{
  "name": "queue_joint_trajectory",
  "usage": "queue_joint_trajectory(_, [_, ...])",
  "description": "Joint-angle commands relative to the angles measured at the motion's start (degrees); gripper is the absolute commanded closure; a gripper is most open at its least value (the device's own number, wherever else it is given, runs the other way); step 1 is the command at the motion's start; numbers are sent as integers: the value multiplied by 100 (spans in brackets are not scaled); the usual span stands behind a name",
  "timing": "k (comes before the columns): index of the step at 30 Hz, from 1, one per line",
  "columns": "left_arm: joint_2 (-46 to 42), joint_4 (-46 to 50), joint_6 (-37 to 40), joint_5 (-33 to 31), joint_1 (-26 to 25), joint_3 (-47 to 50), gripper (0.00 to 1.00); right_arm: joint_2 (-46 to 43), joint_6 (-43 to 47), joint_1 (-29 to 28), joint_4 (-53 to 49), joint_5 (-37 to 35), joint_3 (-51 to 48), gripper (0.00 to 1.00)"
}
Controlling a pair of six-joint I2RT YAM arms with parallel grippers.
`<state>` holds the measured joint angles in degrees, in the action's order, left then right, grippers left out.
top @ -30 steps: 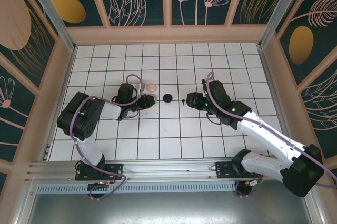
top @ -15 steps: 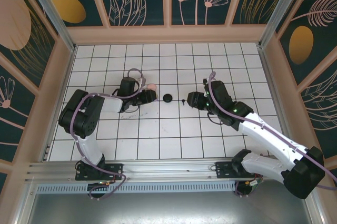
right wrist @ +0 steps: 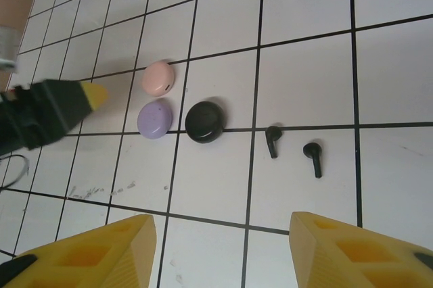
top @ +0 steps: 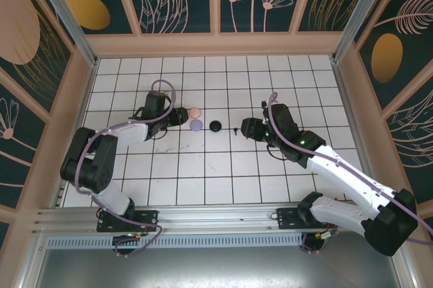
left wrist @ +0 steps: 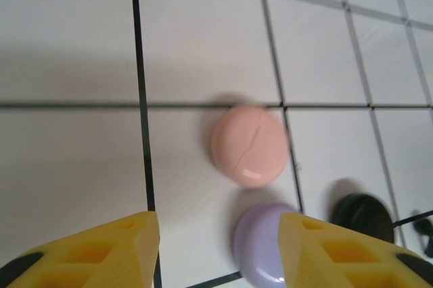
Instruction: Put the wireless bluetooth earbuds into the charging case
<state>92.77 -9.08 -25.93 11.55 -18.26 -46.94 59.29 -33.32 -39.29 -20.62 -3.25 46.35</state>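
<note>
behind the spread left gripper (left wrist: 218, 234) the lilac case (left wrist: 260, 251) is partly hidden; right gripper (right wrist: 222, 224) gapes empty.

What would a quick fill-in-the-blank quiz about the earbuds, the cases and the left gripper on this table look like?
1. The loose earbuds lying on the tiles number ____.
2. The case nearest those earbuds is coloured ____.
3. The left gripper holds nothing, and its jaws are ____.

Missing words: two; black; open.
</note>
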Motion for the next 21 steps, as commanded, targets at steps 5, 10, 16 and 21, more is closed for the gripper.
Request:
queue_joint_trajectory(5, [-1548, -55, 767, -857, 12, -75, 33, 55, 290, 104, -227, -315, 222, 44])
queue_joint_trajectory(10, [-2266, -182, 1017, -1060, 8, -112, 1, 207, 498, 156, -306, -418, 480, 40])
queue_joint_trajectory(16, [-2722, -456, 799, -1488, 7, -166, 1, 410, 604, 165, -404, -681, 826, 18])
queue_joint_trajectory(21, [-2898, -806, 315, -1828, 14, -95, 1, 822, 500, 151, -511, -806, 1205, 1])
